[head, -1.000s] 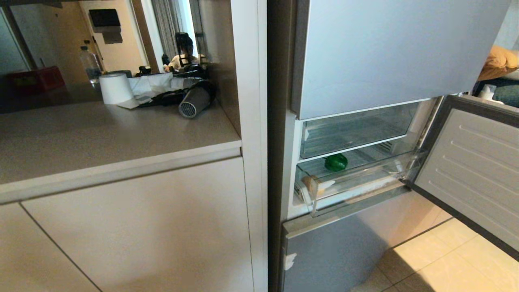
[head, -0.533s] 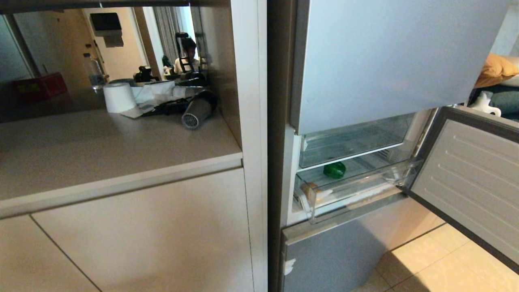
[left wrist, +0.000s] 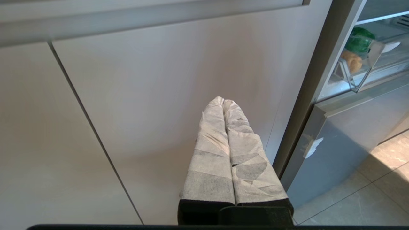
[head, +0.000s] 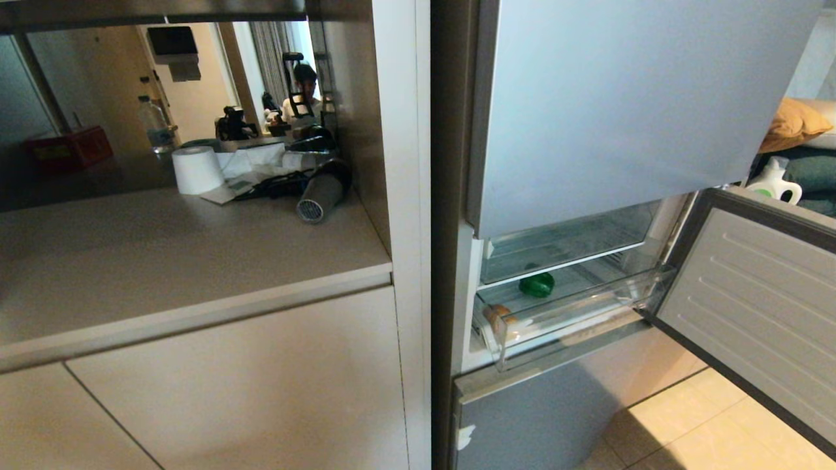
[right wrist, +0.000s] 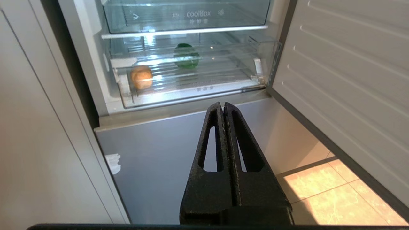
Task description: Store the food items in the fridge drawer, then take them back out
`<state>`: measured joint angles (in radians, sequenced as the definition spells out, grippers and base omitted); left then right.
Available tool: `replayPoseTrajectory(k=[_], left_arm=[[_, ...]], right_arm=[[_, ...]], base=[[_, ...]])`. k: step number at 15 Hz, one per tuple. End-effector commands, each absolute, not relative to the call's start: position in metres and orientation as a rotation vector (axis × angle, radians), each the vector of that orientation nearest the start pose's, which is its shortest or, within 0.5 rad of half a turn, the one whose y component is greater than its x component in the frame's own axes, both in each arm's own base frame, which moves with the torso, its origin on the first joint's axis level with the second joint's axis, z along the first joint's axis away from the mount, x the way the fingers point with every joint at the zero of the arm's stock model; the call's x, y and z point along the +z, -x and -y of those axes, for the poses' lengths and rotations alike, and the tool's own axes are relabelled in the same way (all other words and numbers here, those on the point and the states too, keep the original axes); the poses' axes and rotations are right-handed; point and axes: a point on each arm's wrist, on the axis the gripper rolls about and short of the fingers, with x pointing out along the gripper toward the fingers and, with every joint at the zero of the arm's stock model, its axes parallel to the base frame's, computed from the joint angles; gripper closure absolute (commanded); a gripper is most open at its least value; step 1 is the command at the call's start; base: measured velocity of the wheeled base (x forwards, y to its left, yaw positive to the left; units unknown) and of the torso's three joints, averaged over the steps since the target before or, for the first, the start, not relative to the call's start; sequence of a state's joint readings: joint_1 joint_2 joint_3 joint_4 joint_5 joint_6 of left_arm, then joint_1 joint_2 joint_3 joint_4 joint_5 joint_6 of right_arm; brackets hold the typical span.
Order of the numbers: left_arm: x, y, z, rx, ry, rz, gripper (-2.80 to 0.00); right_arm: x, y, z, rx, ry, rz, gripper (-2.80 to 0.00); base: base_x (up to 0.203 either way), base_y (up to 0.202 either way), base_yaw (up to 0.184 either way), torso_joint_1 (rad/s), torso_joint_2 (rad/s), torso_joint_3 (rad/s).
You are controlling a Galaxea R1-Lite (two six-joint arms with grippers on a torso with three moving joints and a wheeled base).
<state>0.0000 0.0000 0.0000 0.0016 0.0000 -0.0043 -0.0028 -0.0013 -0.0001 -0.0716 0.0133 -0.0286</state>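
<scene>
A glossy green pepper [right wrist: 186, 55] and a tan, rough potato [right wrist: 141, 77] lie apart in the open clear fridge drawer [right wrist: 191, 91]. Right claw [right wrist: 223, 107] and left claw [left wrist: 223, 100] hang below it, both pressed closed and empty.

One green pepper [right wrist: 186, 56], one potato [right wrist: 141, 77], one paper roll [head: 197, 170], perhaps one hair dryer [head: 320, 194].

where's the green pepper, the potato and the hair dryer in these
green pepper [right wrist: 186, 56], right wrist view, on the middle of its glossy body in the clear drawer
potato [right wrist: 141, 77], right wrist view, on the centre of the tan lump
hair dryer [head: 318, 196], head view, on the grey barrel near its grille
</scene>
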Motion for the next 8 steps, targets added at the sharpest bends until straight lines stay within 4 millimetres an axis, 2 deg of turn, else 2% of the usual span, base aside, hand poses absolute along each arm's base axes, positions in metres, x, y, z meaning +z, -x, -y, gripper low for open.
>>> replayPoseTrajectory(k=[1, 8], left_arm=[[0.0753, 0.0228, 0.0000, 0.000, 0.005, -0.002, 0.00], [0.0753, 0.0228, 0.0000, 0.000, 0.005, -0.002, 0.00]], right_arm=[[0.0752, 0.0210, -0.0004, 0.010, 0.031, 0.046, 0.00], [0.0756, 0.0211, -0.0003, 0.009, 0.022, 0.048, 0.00]], base=[[0.000, 0.000, 0.000, 0.141, -0.30, -0.162], [0.000, 0.000, 0.000, 0.093, -0.20, -0.105]])
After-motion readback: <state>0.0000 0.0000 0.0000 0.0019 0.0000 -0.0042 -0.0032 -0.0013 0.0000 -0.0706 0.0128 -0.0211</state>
